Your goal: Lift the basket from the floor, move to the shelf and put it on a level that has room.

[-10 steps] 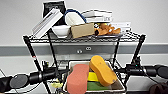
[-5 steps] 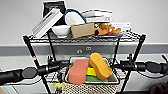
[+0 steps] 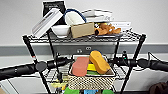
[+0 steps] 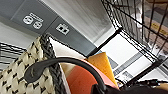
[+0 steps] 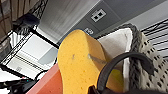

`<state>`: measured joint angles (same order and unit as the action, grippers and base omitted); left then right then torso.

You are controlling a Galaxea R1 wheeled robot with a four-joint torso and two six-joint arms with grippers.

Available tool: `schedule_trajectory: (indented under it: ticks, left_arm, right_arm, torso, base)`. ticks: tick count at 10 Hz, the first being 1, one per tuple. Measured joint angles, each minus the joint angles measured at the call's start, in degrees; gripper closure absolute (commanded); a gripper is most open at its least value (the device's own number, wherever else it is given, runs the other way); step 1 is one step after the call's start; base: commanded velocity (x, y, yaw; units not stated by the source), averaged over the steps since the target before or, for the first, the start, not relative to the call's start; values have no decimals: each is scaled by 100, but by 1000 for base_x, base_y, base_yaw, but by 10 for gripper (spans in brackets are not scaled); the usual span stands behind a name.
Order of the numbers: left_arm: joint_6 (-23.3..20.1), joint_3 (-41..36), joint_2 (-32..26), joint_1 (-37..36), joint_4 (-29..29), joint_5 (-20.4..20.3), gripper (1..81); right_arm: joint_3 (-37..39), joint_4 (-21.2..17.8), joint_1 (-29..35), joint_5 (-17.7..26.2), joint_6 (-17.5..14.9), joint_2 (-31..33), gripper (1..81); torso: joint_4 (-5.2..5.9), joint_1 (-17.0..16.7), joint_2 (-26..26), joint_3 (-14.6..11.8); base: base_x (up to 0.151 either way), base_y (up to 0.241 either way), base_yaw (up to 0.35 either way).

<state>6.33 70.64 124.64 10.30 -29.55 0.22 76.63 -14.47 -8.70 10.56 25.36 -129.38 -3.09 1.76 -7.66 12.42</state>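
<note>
The cream woven basket point(image 3: 91, 82) hangs between my two arms at the height of the black wire shelf's point(image 3: 135, 53) middle level point(image 3: 50, 75). It holds a pink sponge point(image 3: 80, 66), an orange sponge point(image 3: 100, 62) and a yellow one point(image 3: 91, 67). My left gripper point(image 3: 68, 61) meets the basket's left side and my right gripper point(image 3: 113, 61) its right side, both shut on it. The basket's woven wall point(image 4: 15, 72) and dark rim appear close up in the left wrist view. The right wrist view has the orange sponge point(image 5: 80, 62) beside the woven wall point(image 5: 150, 72).
The top tier is crowded: a white bowl point(image 3: 60, 30), a cardboard box point(image 3: 82, 30), a tilted white tray point(image 3: 46, 22), orange toys point(image 3: 107, 28) and books point(image 3: 100, 15). A grey wall strip with outlets point(image 3: 83, 49) runs behind the rack. Coloured items point(image 3: 72, 90) sit below the basket.
Both arms and the basket have sunk slightly and come closer to the rack's middle tier. The top tier's things look unmoved.
</note>
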Motion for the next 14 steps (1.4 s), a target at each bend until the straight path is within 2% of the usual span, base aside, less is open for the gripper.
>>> schedule_trajectory:
  ticks: [3, 7, 10, 14]
  left_arm:
    - [0, 840, 417, -49, 254, 523, 811]
    - [1, 1941, 1081, -232, 644, 1179, 811]
    - [0, 2787, 1626, -386, 791, 1469, 811]
    - [-2, 3495, 2059, -523, 874, 1760, 811]
  right_arm:
    - [727, 224, 111, 11, -9, -524, 811]
    - [1701, 540, 260, 346, -11, -1114, 811]
    - [2383, 631, 284, 407, -13, -1527, 811]
    - [2995, 690, 284, 361, -26, -1886, 811]
  torso:
    - [0, 4, 2, 2]
    - [0, 6, 5, 7]
    - [0, 9, 7, 7]
    - [0, 9, 7, 9]
  base:
    - [0, 0, 0]
    - [0, 0, 0]
    - [0, 0, 0]
    - [0, 0, 0]
